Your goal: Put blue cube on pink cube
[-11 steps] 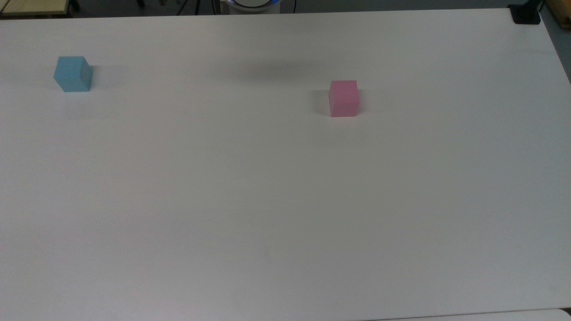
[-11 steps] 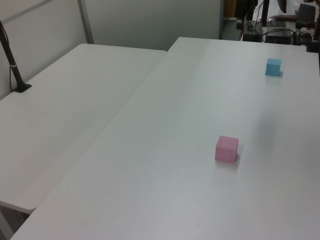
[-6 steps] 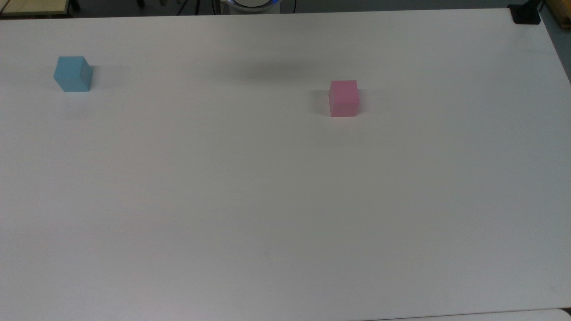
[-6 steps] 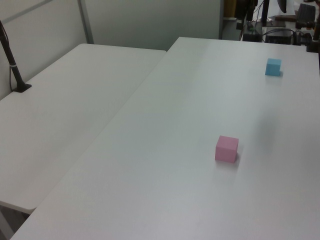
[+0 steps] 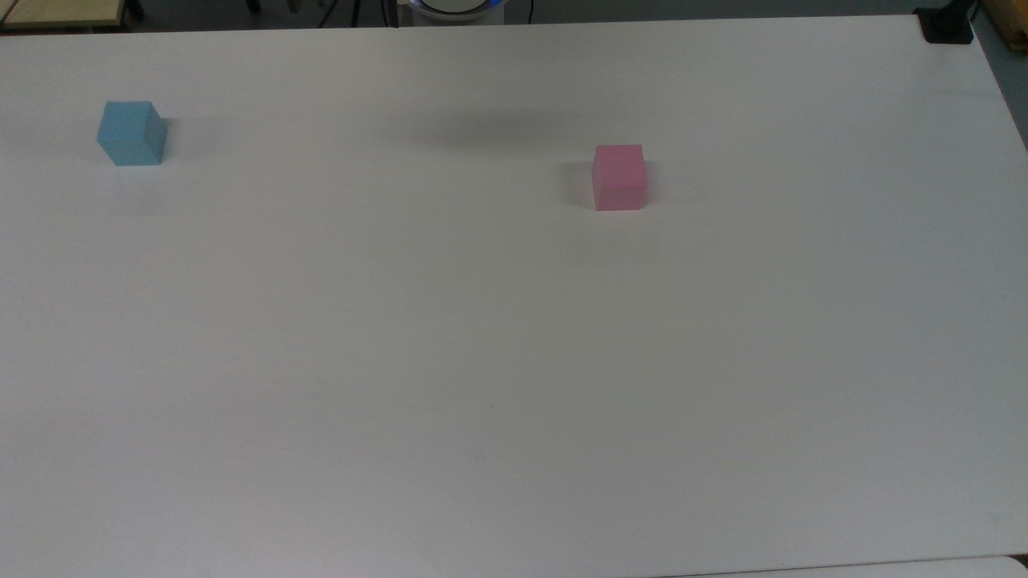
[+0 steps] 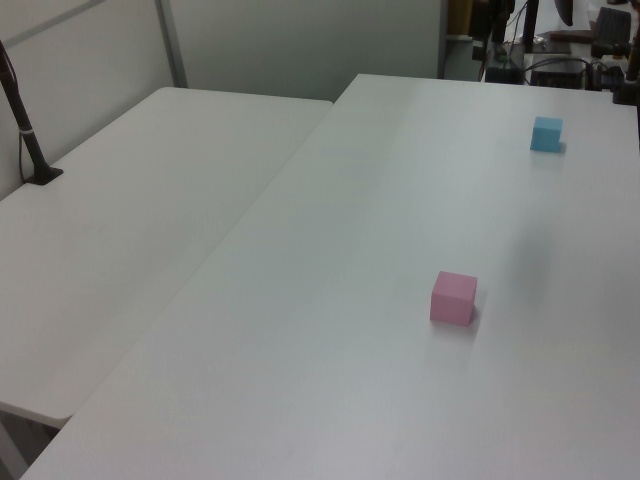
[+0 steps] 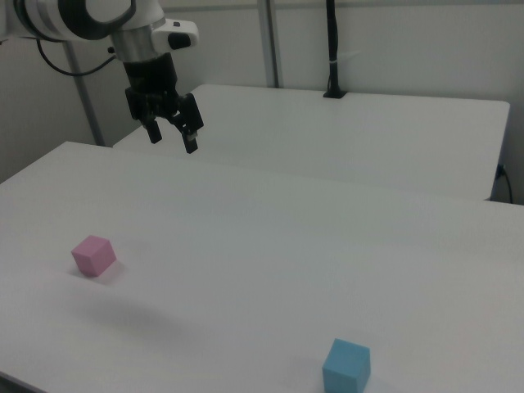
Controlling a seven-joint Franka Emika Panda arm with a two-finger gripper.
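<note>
The blue cube (image 5: 132, 133) rests on the white table at the top view's far left; it also shows as the blue cube (image 6: 546, 133) far back in the left view and the blue cube (image 7: 345, 368) near the right view's bottom edge. The pink cube (image 5: 619, 177) sits apart from it, right of centre in the top view, pink cube (image 6: 453, 298) in the left view, pink cube (image 7: 93, 255) at the right view's left. My gripper (image 7: 173, 136) hangs high above the table in the right view, open, holding nothing, above and right of the pink cube.
A second white table (image 6: 150, 200) adjoins on the left view's left, with a black post (image 6: 25, 130) clamped to it. A black clamp (image 5: 948, 26) sits on the top view's far right corner. Cables and equipment (image 6: 560, 60) stand behind the table.
</note>
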